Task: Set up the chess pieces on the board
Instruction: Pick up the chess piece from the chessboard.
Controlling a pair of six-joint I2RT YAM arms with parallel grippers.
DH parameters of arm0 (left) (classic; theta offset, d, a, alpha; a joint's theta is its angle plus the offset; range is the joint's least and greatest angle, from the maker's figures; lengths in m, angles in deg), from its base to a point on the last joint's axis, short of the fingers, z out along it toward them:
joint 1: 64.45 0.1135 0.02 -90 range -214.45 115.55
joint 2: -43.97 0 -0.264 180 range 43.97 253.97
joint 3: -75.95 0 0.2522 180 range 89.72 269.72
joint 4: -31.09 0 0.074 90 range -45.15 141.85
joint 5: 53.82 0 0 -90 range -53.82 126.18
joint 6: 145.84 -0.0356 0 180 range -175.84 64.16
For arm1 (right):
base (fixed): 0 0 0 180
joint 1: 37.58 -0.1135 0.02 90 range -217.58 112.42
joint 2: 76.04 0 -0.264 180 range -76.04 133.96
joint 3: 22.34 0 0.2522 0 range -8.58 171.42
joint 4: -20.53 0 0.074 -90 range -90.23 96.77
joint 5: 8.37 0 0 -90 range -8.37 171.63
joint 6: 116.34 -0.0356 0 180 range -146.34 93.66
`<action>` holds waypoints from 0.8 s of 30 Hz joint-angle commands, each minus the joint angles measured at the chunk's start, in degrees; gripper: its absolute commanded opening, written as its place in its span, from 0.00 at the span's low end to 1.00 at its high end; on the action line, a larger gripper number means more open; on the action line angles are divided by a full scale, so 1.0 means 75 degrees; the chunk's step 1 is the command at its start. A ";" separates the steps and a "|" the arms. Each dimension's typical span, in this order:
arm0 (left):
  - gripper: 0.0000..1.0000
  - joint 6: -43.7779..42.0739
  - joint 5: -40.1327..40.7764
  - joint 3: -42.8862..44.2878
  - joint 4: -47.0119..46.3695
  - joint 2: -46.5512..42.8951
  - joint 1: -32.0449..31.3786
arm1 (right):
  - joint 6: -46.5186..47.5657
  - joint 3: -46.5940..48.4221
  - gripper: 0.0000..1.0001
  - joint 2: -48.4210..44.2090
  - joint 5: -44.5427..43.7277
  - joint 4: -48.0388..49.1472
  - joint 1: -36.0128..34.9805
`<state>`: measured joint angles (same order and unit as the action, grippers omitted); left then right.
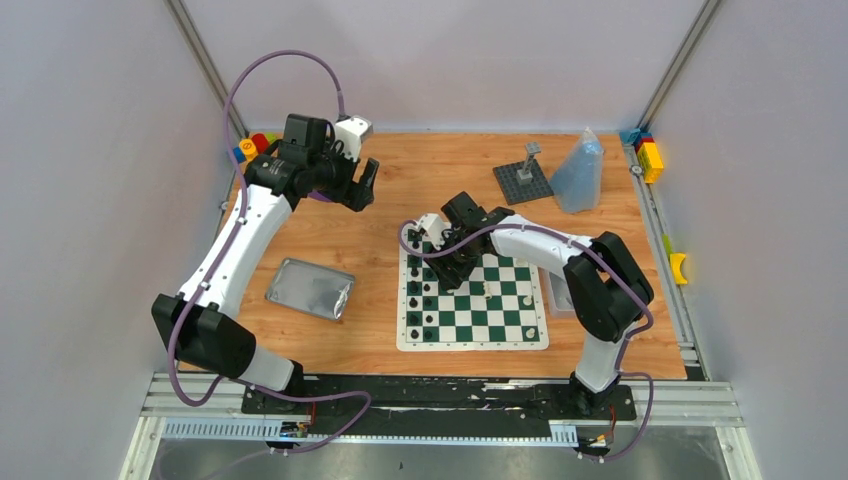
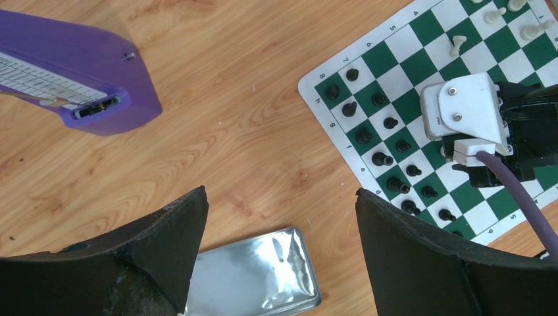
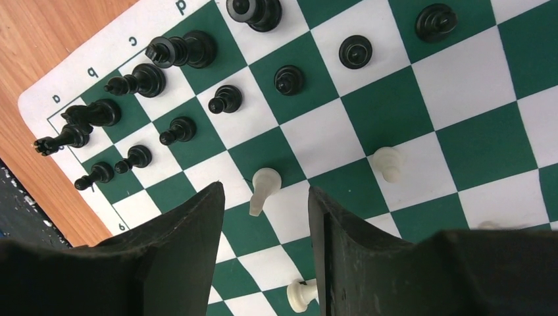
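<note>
A: From above, where do the arms sit?

B: The left gripper (image 1: pixel 362 187) hangs over bare wood at the far left of the table (image 1: pixel 345 235), well apart from the board (image 1: pixel 472 343). Its jaws stand wide with nothing between them. The right gripper (image 1: pixel 455 270) is low over the board's far left part. From here I cannot tell how its jaws stand.

A: And the pieces?

B: The black pieces (image 1: pixel 415 302) line the board's two left columns. A few white pieces (image 1: pixel 527 301) are scattered toward the middle and right. A silver tin (image 1: pixel 311 288) lies left of the board. A studded plate (image 1: pixel 522 182) and a blue bag (image 1: pixel 580 172) sit beyond it, with toy blocks (image 1: pixel 650 157) at the far right edge.

A: The left wrist view?

B: The fingers (image 2: pixel 164 247) are spread far apart and empty, with wood and the silver tin (image 2: pixel 256 273) below them. The board (image 2: pixel 309 82) lies to the right with the black pieces (image 2: pixel 378 158) in two rows. The right arm's wrist camera (image 2: pixel 464 108) hangs above them. A purple object (image 2: pixel 99 72) is at the upper left.

A: The right wrist view?

B: The fingers (image 3: pixel 191 243) are parted and grip nothing. A white piece (image 3: pixel 266 181) sits on the board (image 3: pixel 388 99) in the gap, clear of both pads. I cannot tell whether it is upright or leaning. Other white pieces (image 3: pixel 388 163) sit just to the right and near the bottom edge. The black pieces (image 3: pixel 177 128) fill two rows at the upper left.
</note>
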<state>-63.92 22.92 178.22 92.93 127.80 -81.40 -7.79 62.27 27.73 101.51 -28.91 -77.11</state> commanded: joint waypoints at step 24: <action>0.91 -0.0157 -0.0133 -0.0068 -0.0245 -0.0150 0.0080 | 0.0211 -0.0348 0.00 -0.1083 -0.0401 -0.0156 0.0158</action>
<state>-64.03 22.81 177.35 92.58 127.78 -81.22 -7.14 59.98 26.63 99.74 -28.91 -77.74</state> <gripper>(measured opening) 0.911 0.095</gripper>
